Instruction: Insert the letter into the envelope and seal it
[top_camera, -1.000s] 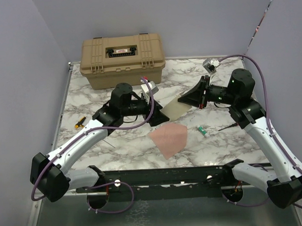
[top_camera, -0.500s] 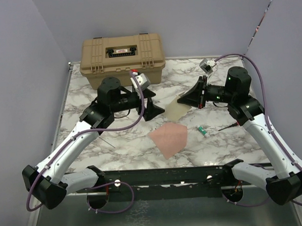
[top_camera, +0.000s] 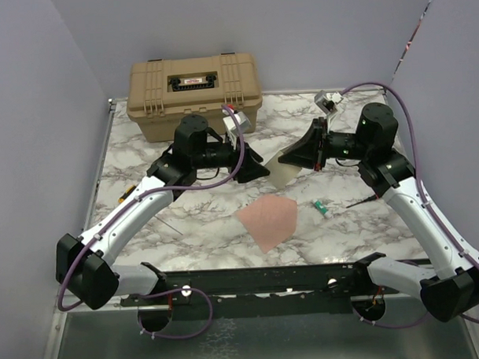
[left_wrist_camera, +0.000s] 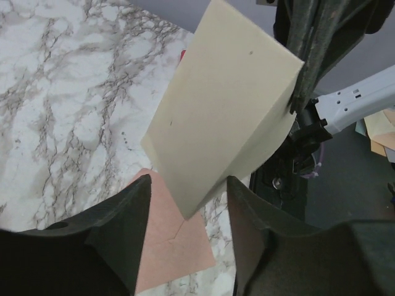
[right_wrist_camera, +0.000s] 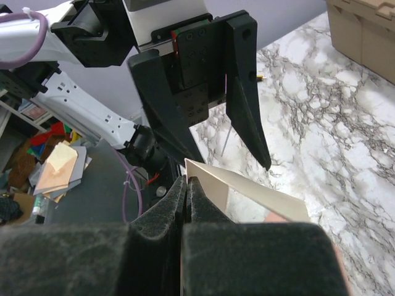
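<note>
**Pinching the letter (top_camera: 282, 176) in mid-air, envelope (top_camera: 267, 223) lying below**

The right claw (top_camera: 287, 157) is pressing its two fingers (right_wrist_camera: 160, 216) tight together on one edge of the letter. It is holding the pale tan sheet clear of the table (top_camera: 210, 236), tilted, with one corner pointing downward.

The left claw (top_camera: 259, 169) is facing the right one from just beside it, with its jaws standing apart. The sheet's lower corner is hanging in the gap between its fingers (left_wrist_camera: 117, 240). As far as the wrist view shows, it is touching neither of them.

The pinkish envelope is lying flat on the marble surface, below both claws and a little toward the arm bases, apart from the sheet.

A tan toolbox (top_camera: 193, 98) is sitting behind the left claw at the far edge. A small green-and-white item (top_camera: 322, 208) is lying below the right claw, off to its outer side. A yellow-and-black tool (top_camera: 127, 194) is resting well out to the left claw's outer side.
</note>
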You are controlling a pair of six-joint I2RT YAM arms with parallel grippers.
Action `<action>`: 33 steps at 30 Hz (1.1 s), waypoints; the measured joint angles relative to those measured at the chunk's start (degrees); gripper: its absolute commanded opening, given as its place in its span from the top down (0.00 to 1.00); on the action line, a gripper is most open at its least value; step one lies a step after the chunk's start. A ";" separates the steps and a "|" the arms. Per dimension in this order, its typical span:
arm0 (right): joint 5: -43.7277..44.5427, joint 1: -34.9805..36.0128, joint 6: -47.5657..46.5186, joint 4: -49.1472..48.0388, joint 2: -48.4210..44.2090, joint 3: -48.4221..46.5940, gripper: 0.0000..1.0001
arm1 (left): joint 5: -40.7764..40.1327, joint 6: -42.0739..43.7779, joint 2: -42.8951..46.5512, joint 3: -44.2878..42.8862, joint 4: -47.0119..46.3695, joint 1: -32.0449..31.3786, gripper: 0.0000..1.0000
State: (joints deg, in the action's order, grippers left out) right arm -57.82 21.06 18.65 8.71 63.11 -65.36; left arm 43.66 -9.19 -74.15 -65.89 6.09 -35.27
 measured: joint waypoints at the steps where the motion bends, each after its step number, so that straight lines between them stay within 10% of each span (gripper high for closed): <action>1: -0.24 0.00 0.24 -0.24 0.04 0.00 0.99 | 0.44 -0.04 0.00 0.02 -0.44 0.00 0.32; 4: -0.57 0.00 0.52 -0.50 0.70 0.00 0.99 | 1.73 -0.11 0.11 0.31 -1.68 0.00 0.27; 14: -2.54 0.00 1.01 -1.14 1.66 0.00 0.99 | 7.17 0.61 1.29 1.64 -4.28 0.00 0.85; 21: -2.95 0.00 1.01 -1.11 1.75 0.00 0.99 | 9.99 1.11 1.29 1.64 -4.72 -0.07 1.00; 28: 0.87 0.00 0.55 1.16 1.29 -0.26 0.42 | 11.37 1.46 1.29 1.64 -4.72 -0.07 1.00; 33: 11.47 0.00 1.03 2.43 -3.67 -0.15 0.18 | 9.57 0.22 1.29 1.64 -4.72 -0.07 1.00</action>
State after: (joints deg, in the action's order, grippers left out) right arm -46.35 21.06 19.68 11.14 59.44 -65.52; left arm 53.23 -8.97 -72.86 -64.25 1.37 -35.33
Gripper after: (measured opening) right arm 0.710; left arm 0.004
